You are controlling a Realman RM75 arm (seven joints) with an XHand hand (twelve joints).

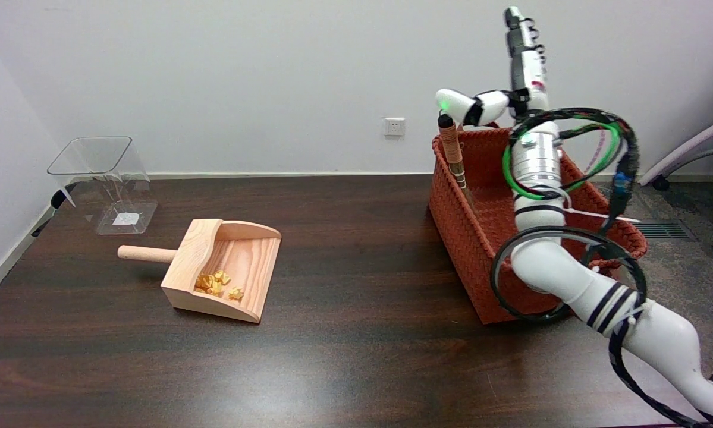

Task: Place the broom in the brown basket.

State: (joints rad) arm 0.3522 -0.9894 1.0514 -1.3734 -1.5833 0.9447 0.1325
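The broom's brown ribbed wooden handle (pixel 451 150) leaned upright inside the woven reddish-brown basket (pixel 463 238) on the dark wood-grain desk (pixel 356 333), its brush end hidden. The right hand (pixel 499 89) hung above, fingers spread, holding nothing.

Office: swivel chair (pixel 698 148), wall socket (pixel 394 126).

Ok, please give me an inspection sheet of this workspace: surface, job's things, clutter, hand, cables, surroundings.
Surface: dark brown wooden table, glossy.
Job's things: woven brown rectangular basket at the table's right; wooden-handled broom leaning inside its far left corner, handle end above the rim.
Clutter: light wooden dustpan holding yellow paper scraps; clear plastic bin at far left.
Hand: right hand above the basket, fingers spread, holding nothing; one finger close by the broom's top, contact unclear.
Cables: black and green cable loops around the right arm, over the basket.
Surroundings: white wall, wall socket, office chair base at right.
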